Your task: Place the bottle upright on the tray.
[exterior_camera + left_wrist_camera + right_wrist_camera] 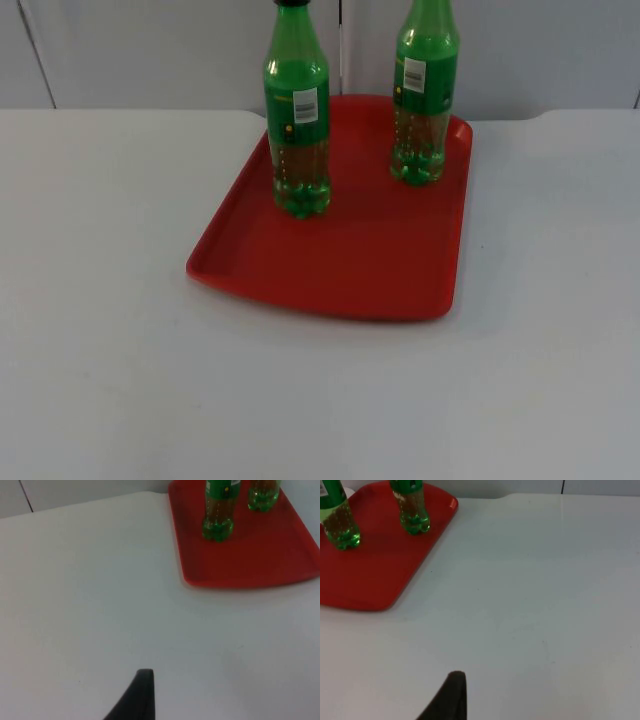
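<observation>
A white, smooth table (100, 350) stretches from side to side and ends at a grey partition wall (150, 50).

Seen from the left wrist, the left tool's (137, 697) single black fingertip hangs over bare table, well apart from the tray; whether this tool is open or closed cannot be told.

Near the table's middle lies a red tray (340, 260), flat, glossy, rectangular with rounded corners and a low raised rim. It sits slightly askew, its far end close to the wall and its near edge well back from the front of the table.

Two green bottles stand upright on the tray's far half. They look like clear green plastic with ribbed, lobed bases and paper labels on their upper bodies. The left bottle (297, 120) has a dark cap and stands just inside the tray's left rim. The right bottle (425, 90) stands near the far right corner, a little farther back. The two are apart, with bare red tray between them and a wide bare stretch in front of them.

Broad open table lies to the left, right and front of the tray.

Seen from the right wrist, the right tool's (450, 697) black fingertip hangs over bare table, well away from the tray; its state cannot be told either.
</observation>
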Controlling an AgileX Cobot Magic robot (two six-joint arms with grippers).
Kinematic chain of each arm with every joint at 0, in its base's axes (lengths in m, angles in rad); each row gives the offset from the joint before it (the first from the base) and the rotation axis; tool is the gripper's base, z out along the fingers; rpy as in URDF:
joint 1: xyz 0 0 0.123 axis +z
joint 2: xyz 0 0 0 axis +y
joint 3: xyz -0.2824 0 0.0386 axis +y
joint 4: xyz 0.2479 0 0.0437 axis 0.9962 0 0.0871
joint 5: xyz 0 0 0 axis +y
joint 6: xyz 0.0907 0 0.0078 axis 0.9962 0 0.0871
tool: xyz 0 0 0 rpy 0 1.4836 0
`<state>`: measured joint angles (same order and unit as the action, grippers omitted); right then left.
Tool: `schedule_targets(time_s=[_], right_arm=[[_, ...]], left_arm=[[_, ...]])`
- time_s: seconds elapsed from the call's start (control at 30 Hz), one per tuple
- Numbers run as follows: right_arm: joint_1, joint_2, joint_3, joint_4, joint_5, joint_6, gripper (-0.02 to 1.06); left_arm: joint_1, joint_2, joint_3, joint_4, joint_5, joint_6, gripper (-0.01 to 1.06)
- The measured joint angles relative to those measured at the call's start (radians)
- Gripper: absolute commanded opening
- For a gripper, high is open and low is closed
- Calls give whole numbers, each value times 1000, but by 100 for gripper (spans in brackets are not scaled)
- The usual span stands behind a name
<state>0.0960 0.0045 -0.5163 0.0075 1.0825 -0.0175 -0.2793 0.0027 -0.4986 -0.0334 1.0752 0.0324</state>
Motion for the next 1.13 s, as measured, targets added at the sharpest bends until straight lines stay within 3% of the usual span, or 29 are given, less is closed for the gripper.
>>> schedule_targets(time_s=[0.7,0.87,1.13], right_arm=[[0,0,0,0,0,0,105],[0,0,0,0,0,0,105],[0,0,0,0,0,0,105]], left_arm=[[2,0,0,0,2,0,105],[60,0,0,-2,2,0,105],[238,0,0,-2,2,-2,105]])
